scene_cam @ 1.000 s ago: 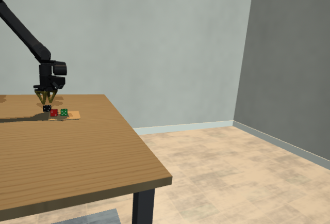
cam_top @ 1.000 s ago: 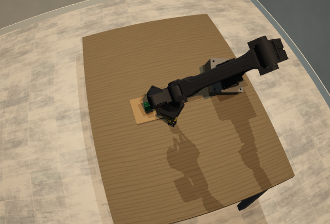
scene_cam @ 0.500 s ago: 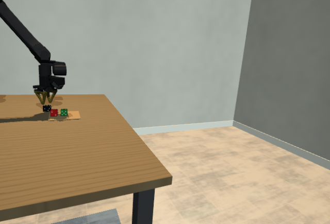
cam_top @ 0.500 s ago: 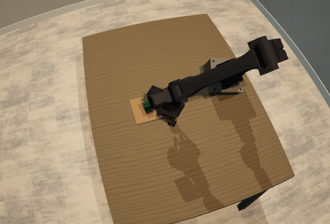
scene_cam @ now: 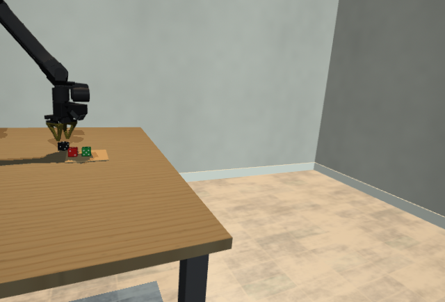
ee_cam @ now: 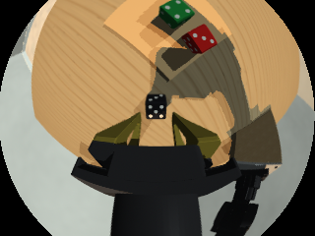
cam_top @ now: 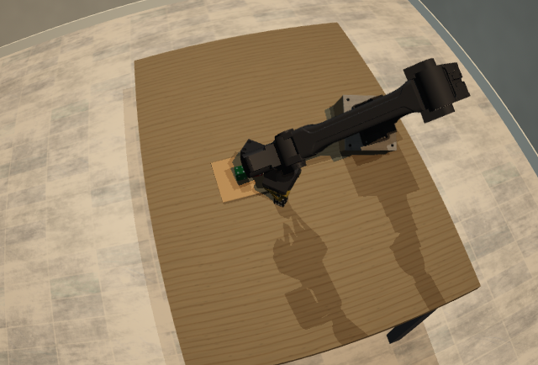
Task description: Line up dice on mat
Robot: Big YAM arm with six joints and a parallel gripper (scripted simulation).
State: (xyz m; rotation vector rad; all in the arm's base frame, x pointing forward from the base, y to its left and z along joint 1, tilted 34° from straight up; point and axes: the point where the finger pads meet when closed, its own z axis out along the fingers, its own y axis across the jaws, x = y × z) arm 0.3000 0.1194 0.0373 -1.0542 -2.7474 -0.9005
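My gripper (cam_top: 281, 198) (scene_cam: 62, 138) (ee_cam: 157, 116) points down, partly open, with nothing between its fingers. The black die (scene_cam: 63, 145) (ee_cam: 156, 106) lies just past the fingertips, on the table and off the mat. The orange mat (cam_top: 222, 187) (scene_cam: 102, 155) (ee_cam: 129, 24) lies flat. The red die (scene_cam: 72, 152) (ee_cam: 199, 38), three pips on top, stands on it near the edge on the gripper's side. The green die (cam_top: 239, 172) (scene_cam: 86, 152) (ee_cam: 176, 13) stands on it beside the red one, a small gap between. It is near the top edge in the wrist view. The arm hides most of the red die in the top view.
The robot's base plate (cam_top: 349, 148) stands on the wooden table (cam_top: 208, 92) (scene_cam: 118, 197), at the right in the top view. The forearm passes over the table between base and mat. Arm shadows fall across the mat and the table.
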